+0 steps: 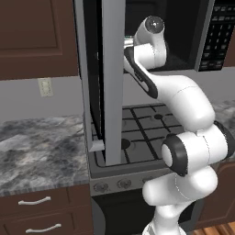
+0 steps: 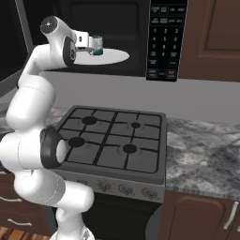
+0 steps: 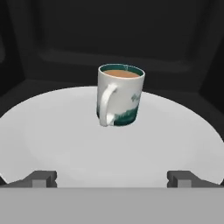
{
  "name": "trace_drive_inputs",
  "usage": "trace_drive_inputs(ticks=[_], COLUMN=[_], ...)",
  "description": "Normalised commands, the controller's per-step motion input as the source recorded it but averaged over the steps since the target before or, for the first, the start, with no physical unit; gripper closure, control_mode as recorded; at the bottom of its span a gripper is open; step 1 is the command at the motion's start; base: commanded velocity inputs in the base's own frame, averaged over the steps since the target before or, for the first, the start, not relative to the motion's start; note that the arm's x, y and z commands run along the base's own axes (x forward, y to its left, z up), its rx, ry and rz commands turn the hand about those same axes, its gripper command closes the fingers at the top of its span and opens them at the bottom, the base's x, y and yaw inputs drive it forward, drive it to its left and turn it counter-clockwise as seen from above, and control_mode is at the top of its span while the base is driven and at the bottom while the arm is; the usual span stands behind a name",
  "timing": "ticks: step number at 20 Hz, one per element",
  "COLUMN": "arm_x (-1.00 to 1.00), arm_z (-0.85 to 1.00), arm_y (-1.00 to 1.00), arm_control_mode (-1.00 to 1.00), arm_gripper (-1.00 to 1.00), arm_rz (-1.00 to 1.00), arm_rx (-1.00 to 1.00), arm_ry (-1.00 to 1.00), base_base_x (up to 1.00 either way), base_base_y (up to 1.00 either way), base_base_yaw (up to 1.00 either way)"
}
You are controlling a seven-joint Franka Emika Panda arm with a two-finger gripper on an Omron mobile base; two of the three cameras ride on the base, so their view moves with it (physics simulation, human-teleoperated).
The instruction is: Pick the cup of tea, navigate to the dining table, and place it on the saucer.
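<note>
One small white handled cup of tea with a dark green base band stands upright near the middle of the round white turntable plate inside the open black microwave. It lies straight ahead of the gripper, handle toward it. The fingers are spread wide, holding nothing. The plate's near edge is under the fingertips, with free room on both sides.

The open microwave door hides the left part of the microwave's inside in the left base view (cup of tea half-covered by the hand).
</note>
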Motion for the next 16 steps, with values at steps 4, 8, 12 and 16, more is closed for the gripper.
trace_drive_inputs(ticks=[4,8,12,16], arm_x=[0.12,0.16,0.27,0.19], arm_z=[0.00,0.00,0.00,0.00], arm_y=[0.00,0.00,0.00,0.11], arm_control_mode=[-1.00,-1.00,-1.00,-1.00], arm_gripper=[-1.00,-1.00,-1.00,-1.00], arm_rz=[0.00,0.00,-0.01,-0.06], arm_rx=[0.00,0.00,0.00,0.00], arm_ry=[-0.19,-0.04,0.00,0.00], base_base_x=[0.00,0.00,0.00,0.00], base_base_y=[0.00,0.00,0.00,0.00], base_base_yaw=[0.00,0.00,0.00,0.00])
